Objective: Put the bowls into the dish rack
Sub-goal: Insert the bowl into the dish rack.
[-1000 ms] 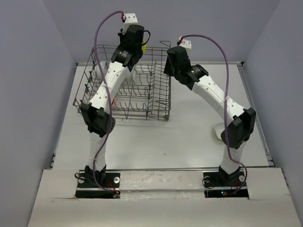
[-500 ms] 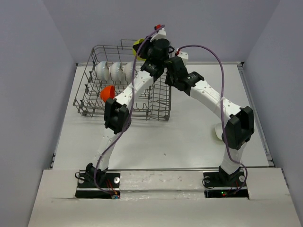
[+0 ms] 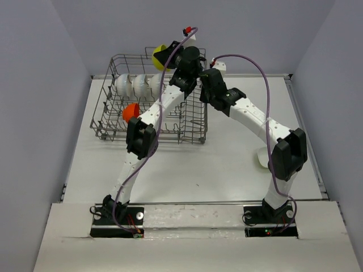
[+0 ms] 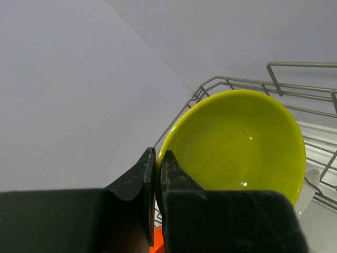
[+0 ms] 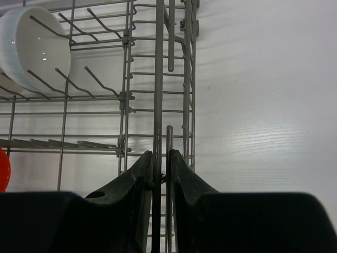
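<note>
My left gripper (image 4: 158, 159) is shut on the rim of a yellow-green bowl (image 4: 237, 142), held in the air over the far right edge of the dish rack (image 3: 112, 120). From above, the yellow-green bowl (image 3: 159, 55) sits at the left gripper (image 3: 170, 57). Three white bowls (image 3: 136, 85) stand on edge in the rack's back row, and an orange bowl (image 3: 131, 111) stands in front of them. My right gripper (image 5: 161, 157) is shut on upright wires of the rack's right side wall (image 5: 159, 79). Another white bowl (image 3: 260, 157) lies on the table, half hidden by the right arm.
Grey walls close in on the white table (image 3: 227, 158) at the back and both sides. The two arms come close together above the rack's right wall (image 3: 201, 107). In the right wrist view a white bowl (image 5: 31, 47) and an orange edge (image 5: 2, 169) show inside the rack.
My left arm has swung right with the yellow-green bowl, uncovering the bowls in the rack. My right gripper has moved to the rack's right wall and closed on its wires; the rack shifted slightly right.
</note>
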`<action>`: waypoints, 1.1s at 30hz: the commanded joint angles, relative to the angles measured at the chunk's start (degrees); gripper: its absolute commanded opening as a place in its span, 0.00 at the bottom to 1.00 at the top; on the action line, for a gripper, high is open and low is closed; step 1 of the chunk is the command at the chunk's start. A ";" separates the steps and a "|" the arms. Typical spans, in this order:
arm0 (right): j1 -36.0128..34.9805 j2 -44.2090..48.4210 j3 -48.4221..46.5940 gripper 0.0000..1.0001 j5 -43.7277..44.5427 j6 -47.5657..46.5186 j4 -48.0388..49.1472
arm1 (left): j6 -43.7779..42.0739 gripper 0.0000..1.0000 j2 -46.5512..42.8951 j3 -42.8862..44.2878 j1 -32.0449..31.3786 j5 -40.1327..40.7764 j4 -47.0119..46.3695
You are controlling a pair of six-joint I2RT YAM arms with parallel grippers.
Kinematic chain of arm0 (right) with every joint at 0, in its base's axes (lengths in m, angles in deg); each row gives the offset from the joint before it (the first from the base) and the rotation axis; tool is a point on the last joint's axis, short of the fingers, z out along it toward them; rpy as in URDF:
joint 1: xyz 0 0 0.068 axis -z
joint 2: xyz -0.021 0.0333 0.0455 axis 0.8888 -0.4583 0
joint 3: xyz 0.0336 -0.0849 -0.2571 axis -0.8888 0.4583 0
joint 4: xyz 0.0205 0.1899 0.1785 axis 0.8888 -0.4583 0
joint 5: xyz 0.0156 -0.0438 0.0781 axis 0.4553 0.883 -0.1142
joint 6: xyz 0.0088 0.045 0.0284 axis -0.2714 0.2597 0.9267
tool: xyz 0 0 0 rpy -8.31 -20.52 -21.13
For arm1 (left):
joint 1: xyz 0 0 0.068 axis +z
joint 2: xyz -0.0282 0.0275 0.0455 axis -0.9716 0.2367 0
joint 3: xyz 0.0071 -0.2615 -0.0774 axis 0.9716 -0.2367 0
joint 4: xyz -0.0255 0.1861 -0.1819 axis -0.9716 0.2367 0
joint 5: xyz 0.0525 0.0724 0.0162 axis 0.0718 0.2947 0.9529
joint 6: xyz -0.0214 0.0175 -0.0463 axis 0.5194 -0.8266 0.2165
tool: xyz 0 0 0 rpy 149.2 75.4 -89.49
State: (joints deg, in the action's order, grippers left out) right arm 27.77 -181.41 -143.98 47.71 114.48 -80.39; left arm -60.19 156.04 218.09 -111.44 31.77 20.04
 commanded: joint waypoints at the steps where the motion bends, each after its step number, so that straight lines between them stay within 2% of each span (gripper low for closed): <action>1: -0.28 4.18 1.82 0.04 -0.13 2.33 0.63 | 11.43 0.00 -3.56 0.98 0.68 -2.30 8.40; 3: -0.28 4.71 1.73 0.09 -0.57 2.60 0.98 | 14.69 0.00 -4.43 0.72 0.94 -3.09 13.05; 5: -0.28 5.06 1.29 0.20 -0.92 2.42 0.98 | 21.77 0.00 -5.31 0.71 1.47 -5.89 17.27; 6: -0.28 5.23 1.03 0.31 -1.10 2.33 0.98 | 24.43 0.00 -6.45 0.71 1.73 -6.87 21.56; 7: -0.28 5.67 0.42 0.33 -1.10 2.25 0.98 | 28.81 0.00 -6.90 0.80 2.35 -8.79 23.17; 9: -0.28 6.29 -0.29 0.38 -0.84 2.07 0.90 | 31.92 0.00 -8.21 0.72 2.87 -10.55 27.82; 21: -0.28 12.52 -3.72 0.43 1.45 2.33 -0.51 | 35.62 0.00 -8.31 -0.16 3.49 -14.17 31.62; 33: -0.28 16.13 5.15 0.42 -2.23 3.21 1.95 | 34.48 0.00 -6.20 -1.57 2.62 -13.21 30.66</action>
State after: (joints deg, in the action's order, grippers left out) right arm 27.77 -167.55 -141.42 47.18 116.82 -81.00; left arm -26.33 153.37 216.69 -108.51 17.06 53.26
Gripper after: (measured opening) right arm 0.422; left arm 0.128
